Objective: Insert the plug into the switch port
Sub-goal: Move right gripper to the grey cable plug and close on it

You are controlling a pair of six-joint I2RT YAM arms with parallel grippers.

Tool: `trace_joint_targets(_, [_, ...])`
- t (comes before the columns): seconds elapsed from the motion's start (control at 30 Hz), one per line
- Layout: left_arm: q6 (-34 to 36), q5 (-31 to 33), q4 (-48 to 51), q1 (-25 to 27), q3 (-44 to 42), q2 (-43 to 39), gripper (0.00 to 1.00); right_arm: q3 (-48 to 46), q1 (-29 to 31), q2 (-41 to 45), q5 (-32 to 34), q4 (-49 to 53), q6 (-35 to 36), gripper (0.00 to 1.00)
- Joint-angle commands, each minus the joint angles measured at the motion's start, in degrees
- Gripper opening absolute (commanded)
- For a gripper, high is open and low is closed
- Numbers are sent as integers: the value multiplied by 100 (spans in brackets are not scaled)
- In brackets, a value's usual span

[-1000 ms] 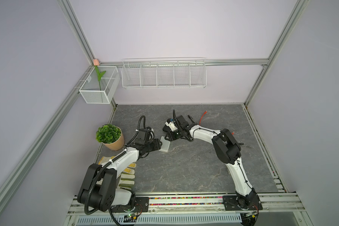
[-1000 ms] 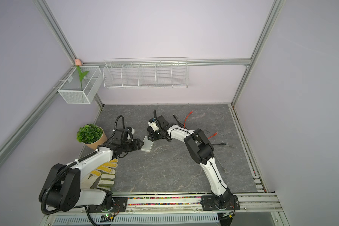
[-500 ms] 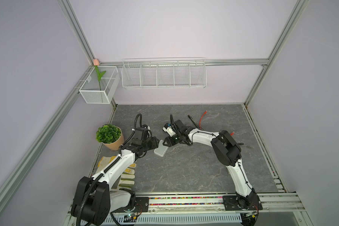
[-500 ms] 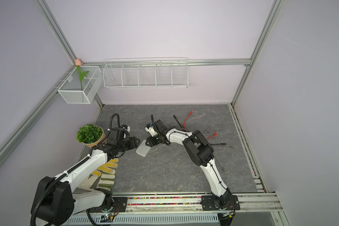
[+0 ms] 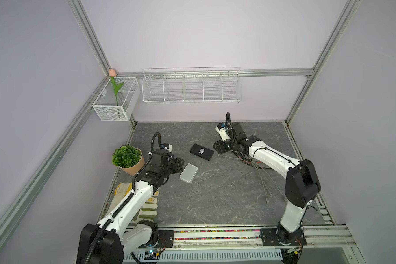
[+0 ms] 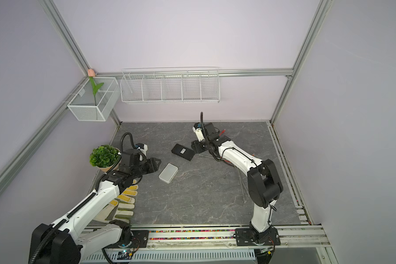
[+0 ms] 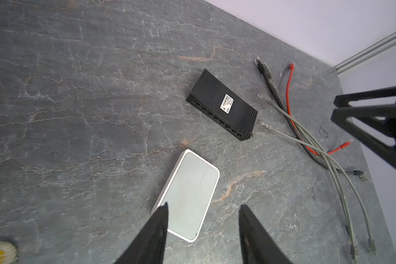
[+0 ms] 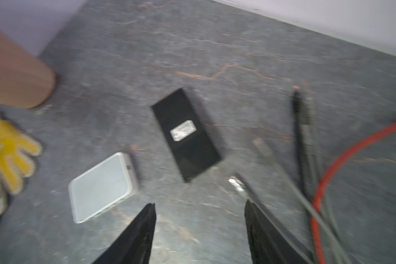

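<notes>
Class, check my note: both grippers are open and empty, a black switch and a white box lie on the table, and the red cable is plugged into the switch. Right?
No: the red cable is not plugged in. The left wrist view shows both its ends lying free on the table, apart from the black switch. The left gripper and right gripper are open and empty.

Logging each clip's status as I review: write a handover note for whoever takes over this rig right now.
Left claw: open, empty, just short of the white rounded plastic switch box, which lies flat.
Right claw: open, empty, beside the black ribbed rectangular switch and the loose grey, black and red network cables.
Done: nothing inserted. One grey cable's clear plug lies at the black switch's end, outside it.
Left: grasp a plug and push it into a port.
</notes>
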State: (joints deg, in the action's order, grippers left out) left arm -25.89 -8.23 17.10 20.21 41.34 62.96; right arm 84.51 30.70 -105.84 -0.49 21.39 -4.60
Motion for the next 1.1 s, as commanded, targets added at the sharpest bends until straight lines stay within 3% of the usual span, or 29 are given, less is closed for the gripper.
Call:
trace_joint_targets(0.0, [9, -271, -114, -26, -129, -63, 51, -104, -55, -576, 803, 793, 587, 64])
trace_joint_targets(0.17, [5, -346, -158, -30, -283, -313, 51, 31, -69, -1082, 886, 942, 1024, 60])
trace_joint_targets(0.47, [15, -305, -51, -26, -381, -687, 51, -51, -182, -1171, 1010, 855, 1249, 58])
trace_joint_targets(1.07, [-30, -265, 288, -26, -205, -1309, 51, 426, -253, -1580, 419, 1755, 1264, 45])
